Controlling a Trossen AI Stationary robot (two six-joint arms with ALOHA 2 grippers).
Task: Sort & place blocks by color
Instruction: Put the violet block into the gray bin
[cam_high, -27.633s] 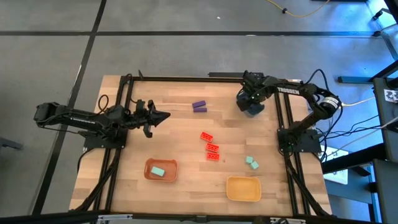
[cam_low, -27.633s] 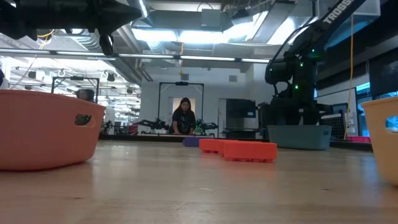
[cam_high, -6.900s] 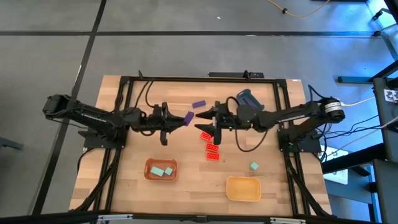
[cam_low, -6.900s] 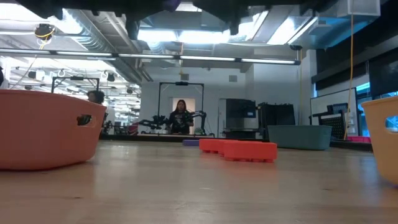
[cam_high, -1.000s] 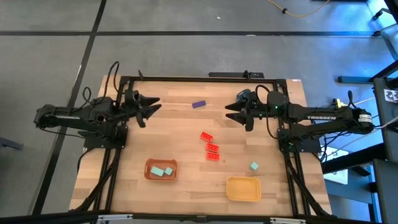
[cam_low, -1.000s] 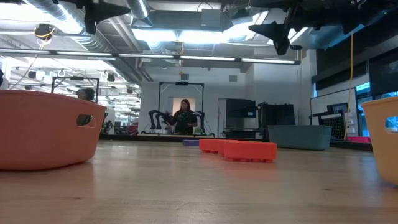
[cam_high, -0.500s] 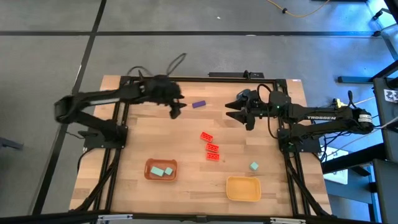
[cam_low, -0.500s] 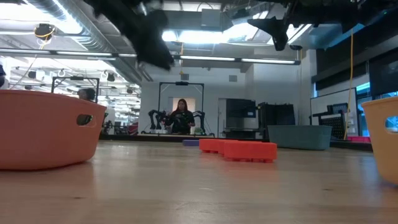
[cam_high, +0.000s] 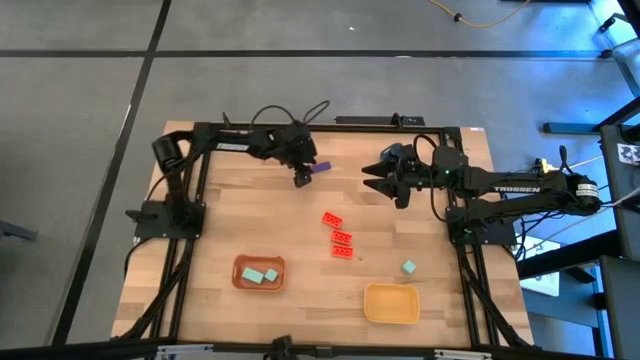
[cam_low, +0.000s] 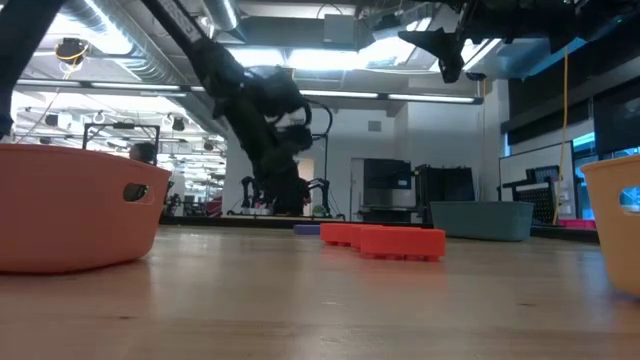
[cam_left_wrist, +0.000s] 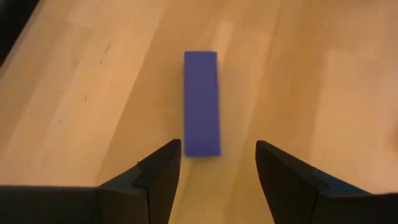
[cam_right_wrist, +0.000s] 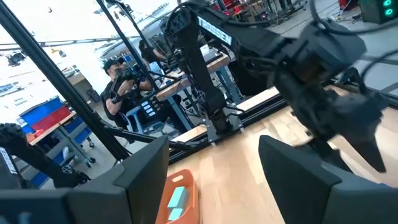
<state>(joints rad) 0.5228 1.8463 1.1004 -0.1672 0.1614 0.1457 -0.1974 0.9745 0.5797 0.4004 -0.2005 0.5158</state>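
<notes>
A purple bar (cam_high: 320, 168) (cam_left_wrist: 201, 102) lies flat on the table near the far edge. My left gripper (cam_high: 302, 180) (cam_left_wrist: 217, 168) hangs just short of it, slanting down, open, one finger to either side of the bar's near end and touching nothing. Three red studded blocks (cam_high: 340, 236) (cam_low: 385, 240) lie in a row at mid-table. One pale teal cube (cam_high: 409, 267) lies on the table toward the right. My right gripper (cam_high: 370, 178) (cam_right_wrist: 214, 168) hovers open and level above the far right of the table, with nothing in it.
An orange-red tray (cam_high: 259, 272) (cam_low: 70, 205) with two teal cubes stands near left. A yellow tray (cam_high: 391, 303) (cam_low: 615, 215) stands near right. A blue-grey tub (cam_low: 480, 220) stands at the far right, behind my right arm. A person shows in the room beyond (cam_right_wrist: 124, 78).
My left gripper has swung from the table's left edge toward the far middle, sinking and tipping its fingers down until it hangs by the purple bar. Its fingers have stayed open. The blocks have not moved.
</notes>
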